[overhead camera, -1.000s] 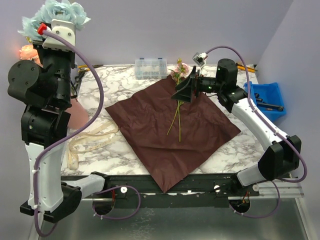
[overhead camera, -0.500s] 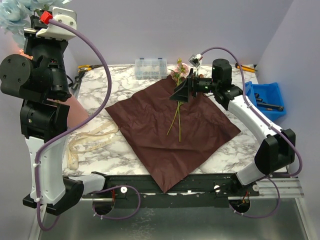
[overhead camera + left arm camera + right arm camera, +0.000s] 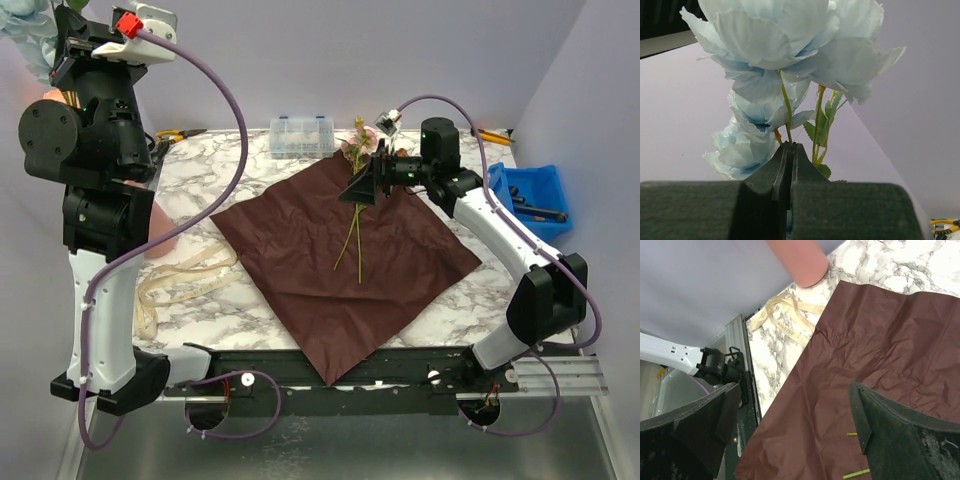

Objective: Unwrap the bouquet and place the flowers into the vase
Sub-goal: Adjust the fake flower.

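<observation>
The dark maroon sheet (image 3: 340,265) of the bouquet lies spread flat on the marble table. On it lie flowers with a pink bloom (image 3: 357,146) and thin green stems (image 3: 352,240). My right gripper (image 3: 362,186) hangs open high above those stems; in the right wrist view it (image 3: 795,405) is empty, with stem ends (image 3: 857,472) by its right finger. My left gripper (image 3: 790,150) is raised high at the top left, shut on the stem of light blue flowers (image 3: 770,30). The salmon-pink vase (image 3: 160,238) stands behind the left arm, mostly hidden, and also shows in the right wrist view (image 3: 799,260).
The beige ribbon (image 3: 180,275) lies loose on the table left of the sheet. A clear plastic box (image 3: 301,135) sits at the back. A blue bin (image 3: 535,195) with tools stands at the right edge. Yellow-handled pliers (image 3: 178,133) lie at the back left.
The left arm has swung and lifted, carrying the blue flowers up towards the top left corner. The right gripper has sunk slightly above the stems and stays open.
</observation>
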Tool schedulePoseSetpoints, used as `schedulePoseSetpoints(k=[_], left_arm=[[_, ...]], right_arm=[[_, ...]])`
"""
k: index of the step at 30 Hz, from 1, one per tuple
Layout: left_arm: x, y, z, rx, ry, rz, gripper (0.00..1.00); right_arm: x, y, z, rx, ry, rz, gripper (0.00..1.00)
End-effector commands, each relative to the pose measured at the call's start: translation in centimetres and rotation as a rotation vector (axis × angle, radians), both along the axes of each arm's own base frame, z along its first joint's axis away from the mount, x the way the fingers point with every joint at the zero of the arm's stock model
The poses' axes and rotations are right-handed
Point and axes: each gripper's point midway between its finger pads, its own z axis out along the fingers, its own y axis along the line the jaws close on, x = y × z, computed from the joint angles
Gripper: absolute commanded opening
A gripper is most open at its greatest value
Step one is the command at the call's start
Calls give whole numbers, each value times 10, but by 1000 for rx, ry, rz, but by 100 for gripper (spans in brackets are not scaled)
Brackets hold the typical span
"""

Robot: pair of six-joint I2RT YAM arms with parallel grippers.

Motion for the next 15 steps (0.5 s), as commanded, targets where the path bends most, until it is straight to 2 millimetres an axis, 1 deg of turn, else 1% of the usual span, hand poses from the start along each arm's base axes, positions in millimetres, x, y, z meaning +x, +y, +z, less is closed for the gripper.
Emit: schedulePoseSetpoints(k=[1,5,7,9,12,13,15], left_arm=[[5,1,13,23,-54,31,0],[22,-5,11,42,-46,23,0],[34,-3,8,40,-33,23,0],[45,11,5,28,-19,33,0],[64,41,-5,7,9,71,0],[66,56,-8,1,16,96,0],[71,72,-15,-25,28,96,0]], right_arm=[[8,-1,-5,-18,-2,-21,100],[8,-1,-6,-19,0,-20,100],[7,-2,-7,-20,2,-19,100],[7,-2,-8,-22,1,-21,100],[6,-3,-10,-24,2,-23,100],[5,-3,-10,-25,1,-23,100],[5,-3,-11,-27,-1,-23,100]])
